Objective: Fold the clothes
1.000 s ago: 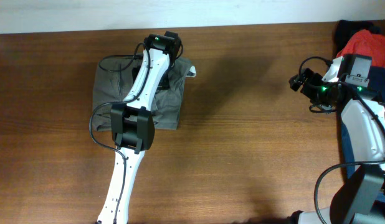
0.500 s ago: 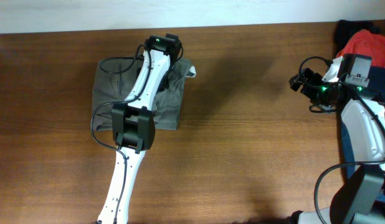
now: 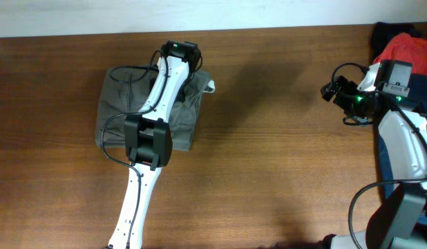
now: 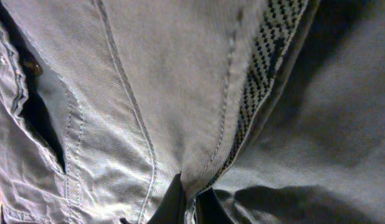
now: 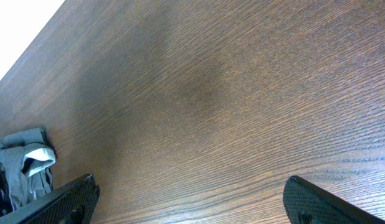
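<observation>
The grey-khaki shorts [image 3: 117,104] lie bunched on the left half of the wooden table. In the overhead view my left gripper [image 3: 188,69] sits at their middle, mostly hidden under the forearm. In the left wrist view the left gripper [image 4: 191,202] is shut, pinching a raised fold of the shorts [image 4: 180,93] along a seam. Far to the right, my right gripper [image 3: 331,90] hangs over bare wood. The right wrist view shows that gripper [image 5: 192,202] wide open with nothing between its fingers, and the shorts [image 5: 21,165] at the left edge.
A red-orange garment [image 3: 403,45] lies on a dark garment [image 3: 386,31] at the back right corner, behind the right arm. The table's far edge meets a white wall [image 3: 213,14]. The left arm's elbow [image 3: 148,138] hangs over the shorts.
My left gripper has shut on a fold of the shorts. The shorts have slid a little to the left with it. The right arm has not moved.
</observation>
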